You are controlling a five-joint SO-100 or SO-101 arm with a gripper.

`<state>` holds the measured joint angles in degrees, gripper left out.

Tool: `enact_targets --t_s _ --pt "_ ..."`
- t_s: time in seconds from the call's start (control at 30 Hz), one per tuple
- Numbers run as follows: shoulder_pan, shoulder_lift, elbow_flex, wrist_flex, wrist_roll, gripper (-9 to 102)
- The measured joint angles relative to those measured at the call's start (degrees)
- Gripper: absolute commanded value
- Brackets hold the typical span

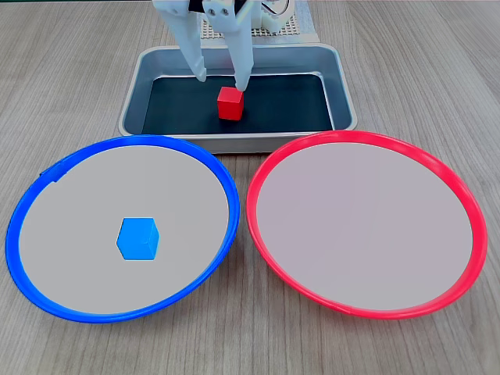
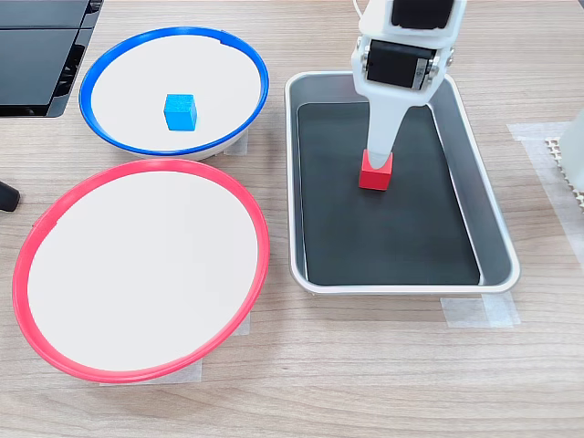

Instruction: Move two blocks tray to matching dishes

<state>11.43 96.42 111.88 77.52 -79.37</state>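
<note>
The red block point(image 1: 230, 103) point(image 2: 375, 173) sits on the dark floor of the grey tray point(image 1: 344, 86) point(image 2: 497, 246). My white gripper point(image 1: 222, 78) point(image 2: 378, 157) hangs open just above it. In a fixed view the right fingertip point(image 1: 241, 80) is close over the block's back edge and the left fingertip stands off to the left. The blue block point(image 1: 138, 238) point(image 2: 180, 111) lies in the blue-rimmed dish point(image 1: 47, 176) point(image 2: 109, 68). The red-rimmed dish point(image 1: 367, 226) point(image 2: 137, 274) holds nothing.
Both dishes stand side by side next to the tray on a wooden table. A black device point(image 2: 36, 55) lies at the table's far corner beside the blue dish. A white perforated base point(image 1: 289, 27) stands behind the tray.
</note>
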Motion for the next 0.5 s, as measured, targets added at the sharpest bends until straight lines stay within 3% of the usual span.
enact_targets --t_s 0.37,0.5 --pt "-3.52 -0.97 5.89 -7.91 -3.87 15" --pt "-2.9 -1.41 7.56 -11.51 -6.15 1"
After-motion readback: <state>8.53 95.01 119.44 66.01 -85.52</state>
